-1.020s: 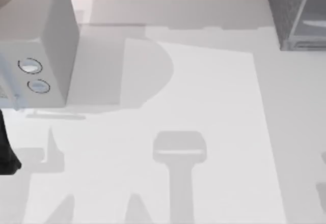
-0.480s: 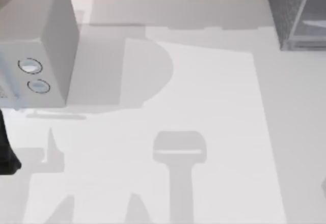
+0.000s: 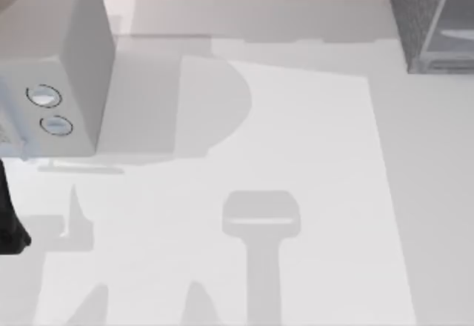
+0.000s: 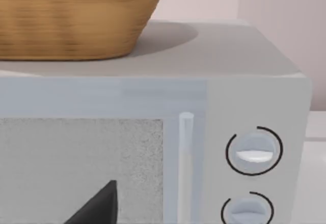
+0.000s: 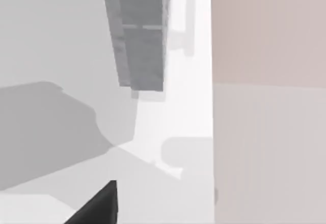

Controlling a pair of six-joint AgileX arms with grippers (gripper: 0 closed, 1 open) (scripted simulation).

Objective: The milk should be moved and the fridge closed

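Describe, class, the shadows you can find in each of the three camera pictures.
Top view: soft grey shadows lie across the table, including a rounded one beside the light grey box with two dials. Left wrist view: the wicker basket shades the box's top. Right wrist view: a broad shadow sits near the fridge.

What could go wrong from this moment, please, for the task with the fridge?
1. The left arm sits at the table's left edge, and its wrist camera faces the light grey box with two dials, not the fridge; it may work on the wrong appliance.
2. A woven basket rests on that box; a careless lift could knock it.
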